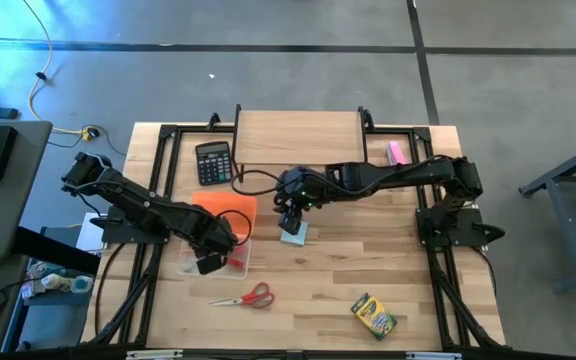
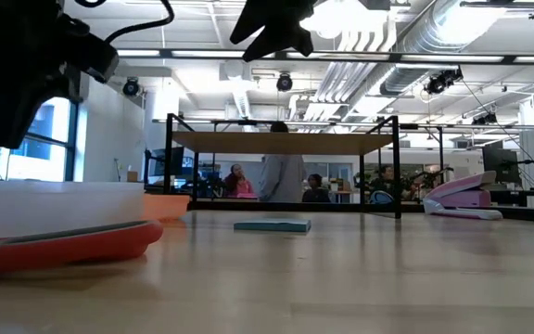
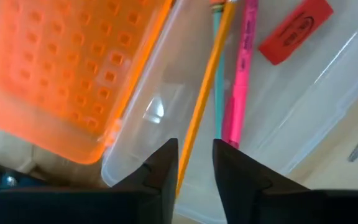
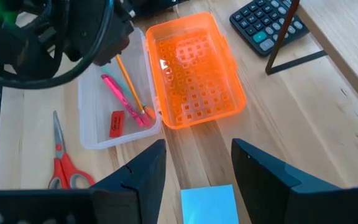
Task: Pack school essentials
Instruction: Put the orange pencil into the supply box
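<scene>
Four items already lie inside the clear pencil box point(image 4: 104, 109), your landmark here: the pink-red pen point(image 4: 124, 99), an orange pencil point(image 4: 129, 81) with a thin green one pressed against it, and the tiny red eraser point(image 4: 116, 123); the box's orange lid point(image 4: 194, 74) is swung open on the side toward the black calculator point(image 4: 269, 25).

Your left pincer point(image 3: 194, 168) hangs directly over the box, empty, its fingers held narrow and parted only a little above the pencils; your right pincer point(image 4: 194, 168) hovers beside the box on the lid side, fingers moderately spread with nothing between them, straight above the light blue notepad point(image 4: 210, 202), which lies flat on the surface point(image 1: 408, 280).

That notepad is likely light but thin and flat, so its faces give you nothing to bite; take it across two opposite edges, low, and expect the paper to flex or fan if you squeeze hard.

The red-handled scissors point(image 1: 248, 296) lie just beyond the box on the side away from the lid; they look stiff and slick, best taken at the pivot; the crayon box point(image 1: 373, 315) sits well apart from the pencil box; light cardboard, crushable, so pinch its long sides gently.
</scene>
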